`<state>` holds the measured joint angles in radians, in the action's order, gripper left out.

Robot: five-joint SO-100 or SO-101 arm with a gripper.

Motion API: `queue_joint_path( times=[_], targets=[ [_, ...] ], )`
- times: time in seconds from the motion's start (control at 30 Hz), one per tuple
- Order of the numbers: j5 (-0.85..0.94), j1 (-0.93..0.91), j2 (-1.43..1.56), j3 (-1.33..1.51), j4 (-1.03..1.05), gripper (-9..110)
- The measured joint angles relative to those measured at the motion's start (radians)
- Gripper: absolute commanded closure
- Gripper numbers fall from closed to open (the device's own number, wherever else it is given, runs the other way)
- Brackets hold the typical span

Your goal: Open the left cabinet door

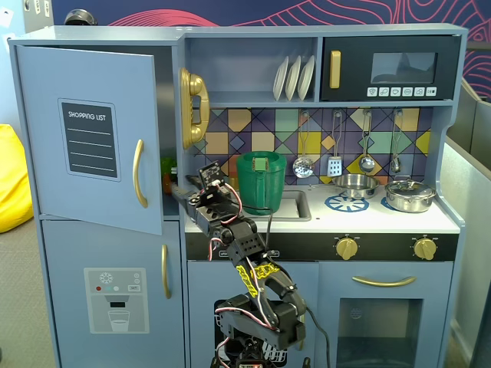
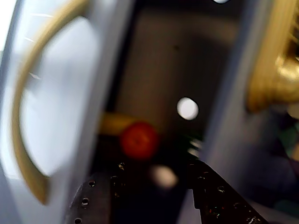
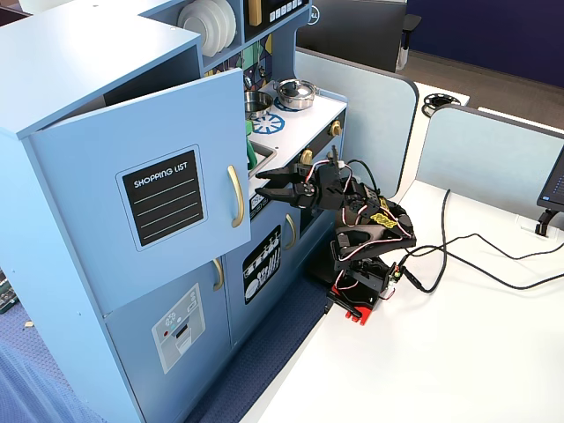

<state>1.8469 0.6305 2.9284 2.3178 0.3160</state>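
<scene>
At the upper left of the toy kitchen (image 1: 322, 222), above the blue door with the water-dispenser picture (image 1: 115, 299), the left cabinet door (image 1: 88, 138) already stands partly swung out from its compartment, hinged on its left edge, its free right edge angled toward the camera. On it, left to right in a fixed view, come the black shopping list panel (image 1: 90, 139) and then the upright curved gold handle (image 1: 139, 173), whose long axis runs top to bottom. Just right of that handle, level with its lower half, the claw (image 1: 190, 198) reaches toward the gap between the door's free edge and the cabinet frame; the other fixed view shows its two black fingers (image 3: 271, 188) parted, holding nothing, tips near the handle but apart from it. The wrist view, blurred, puts the handle (image 2: 28, 116) on the left and the dark cabinet inside ahead, with a red ball-like thing (image 2: 138, 139) there. So the door lies left of the claw, and widening it would likely mean pushing or hooking leftward and outward.
</scene>
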Motion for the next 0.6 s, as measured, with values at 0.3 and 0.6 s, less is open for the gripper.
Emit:
queue_joint_path(
  times=[0.3, 0.6],
  targets=[
    [0.075, 0.071, -0.184, -0.031, -0.061, 96],
    [0.202, 0.298, -0.281, -0.057, -0.133, 97]
  ],
)
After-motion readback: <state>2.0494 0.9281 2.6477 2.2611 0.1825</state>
